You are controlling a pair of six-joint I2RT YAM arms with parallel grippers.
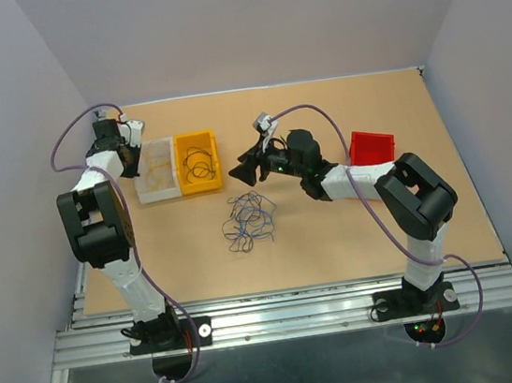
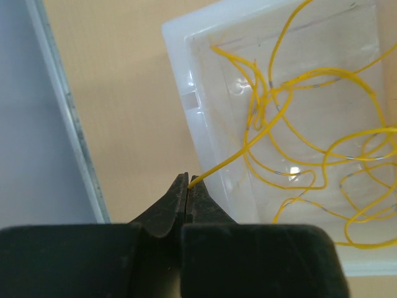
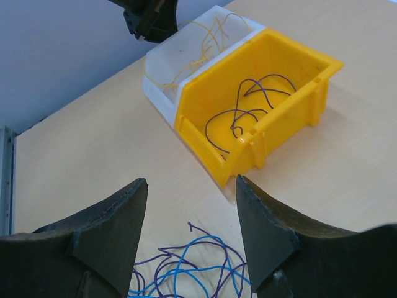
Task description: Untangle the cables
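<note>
Your left gripper [image 2: 188,182] sits at the far left of the table [image 1: 338,237]. Its jaws are pressed together, and the tips pinch the end of a yellow wire [image 2: 223,162]. That wire runs toward 2 o'clock over the rim of the white bin [image 2: 177,68] and joins more loose yellow loops inside. The yellow bin [image 3: 248,155] stands touching the white bin on its 3 o'clock side and holds a few dark purple wires [image 1: 199,164].

The cables [image 1: 249,221] lie in one loose bunch on the bare table near its middle. They are dark blue and purple strands, at about 5 o'clock from the yellow bin and only a little apart from it.

Your right gripper [image 3: 191,181] hangs spread open with nothing between its fingers. It is at about 12 o'clock from the bunch and points toward the two bins. A red bin [image 1: 370,146] sits at 3 o'clock from that gripper, partly behind the right arm.
</note>
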